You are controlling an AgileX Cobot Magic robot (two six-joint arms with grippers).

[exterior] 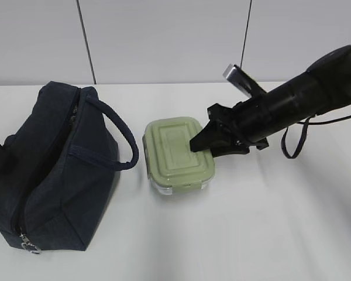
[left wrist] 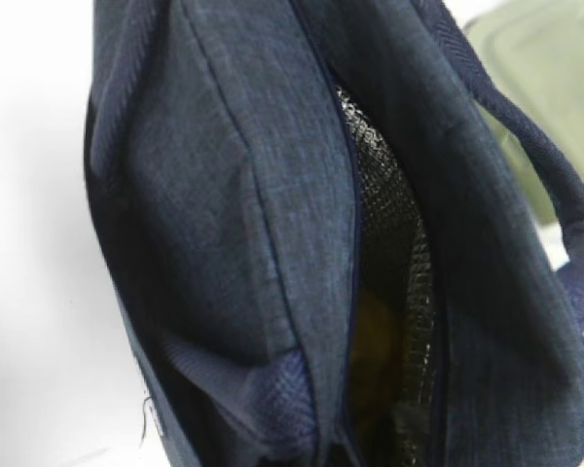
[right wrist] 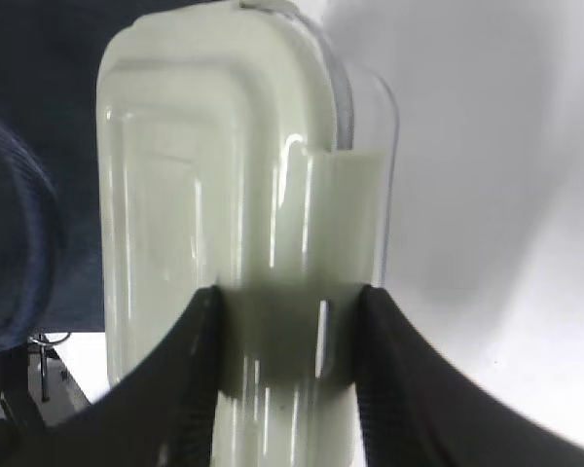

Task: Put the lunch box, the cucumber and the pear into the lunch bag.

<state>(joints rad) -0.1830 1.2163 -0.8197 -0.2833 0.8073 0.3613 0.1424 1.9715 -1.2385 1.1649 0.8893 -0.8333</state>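
My right gripper (right wrist: 290, 341) sits low over the near end of the box (right wrist: 238, 195), its two black fingers (right wrist: 190, 379) spread part way with a strip of the pale green lid showing between them. From the wrist they can be seen gripping the box from either side. In the exterior view the same gripper (exterior: 206, 144) comes in from the right on my black arm (exterior: 292, 102) and meets the right edge of the box (exterior: 176, 153), which it holds up off the white table (exterior: 251, 234) with its clear base just visible under the lid.

Just left of the box stands the bag (exterior: 47, 170), its looped handle (exterior: 120, 137) arching toward the box without quite touching it, as far as I can tell. The zip runs along the top and its metal ring pull (exterior: 30, 247) hangs at the near end.

My left wrist camera looks straight down into the bag (left wrist: 234, 224): the zip is open in a narrow slit, the mesh-like silver lining (left wrist: 389, 214) shows inside, and something yellowish (too dark to name) lies deep within. My left gripper itself shows at the left edge of the exterior view. A corner of the box (left wrist: 545, 78) shows beyond the handle.
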